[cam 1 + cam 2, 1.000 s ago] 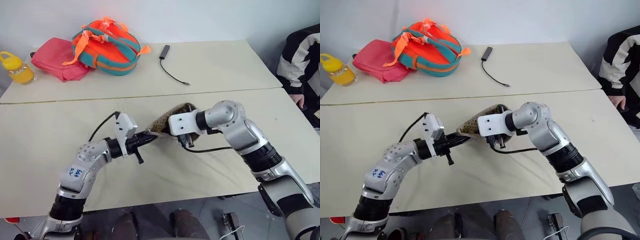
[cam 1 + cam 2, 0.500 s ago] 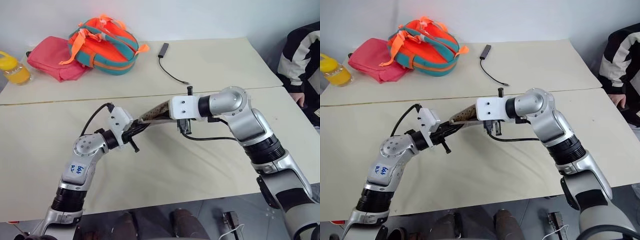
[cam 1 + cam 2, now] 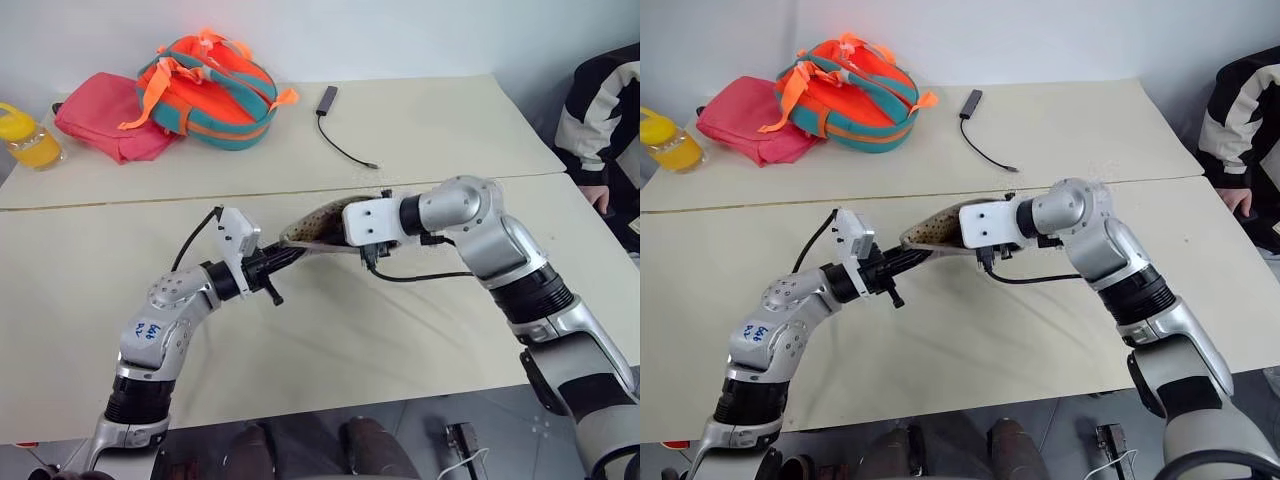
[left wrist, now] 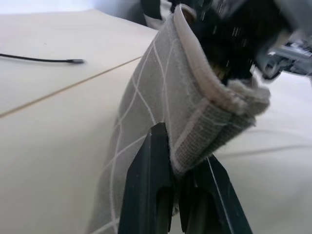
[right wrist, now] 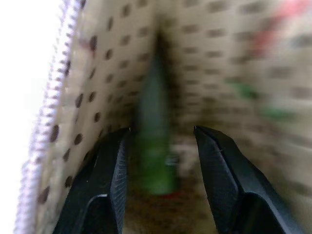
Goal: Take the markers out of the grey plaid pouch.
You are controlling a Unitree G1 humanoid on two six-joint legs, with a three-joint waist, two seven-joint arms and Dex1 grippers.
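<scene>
The grey plaid pouch (image 3: 312,222) hangs above the table between my two arms, its dotted beige lining showing. My left gripper (image 4: 183,156) is shut on one end of the pouch, pinching the fabric edge (image 4: 214,131). My right gripper (image 5: 161,134) is pushed into the pouch's mouth and stands open. A green highlighter (image 5: 153,141) lies between its two fingers (image 5: 109,175), apart from both. A red blur (image 5: 287,9) shows against the lining to one side; I cannot tell what it is.
At the table's far left lie a pink bag (image 3: 105,118), an orange-teal backpack (image 3: 212,90) and a yellow bottle (image 3: 25,135). A black cable with adapter (image 3: 345,140) lies at the far middle. A person in a striped sleeve (image 3: 600,110) sits at the right edge.
My right gripper's fingers have spread apart inside the pouch. The pouch, stretched taut half a second ago, now sags a little with its mouth gaping. My left gripper keeps its pinch.
</scene>
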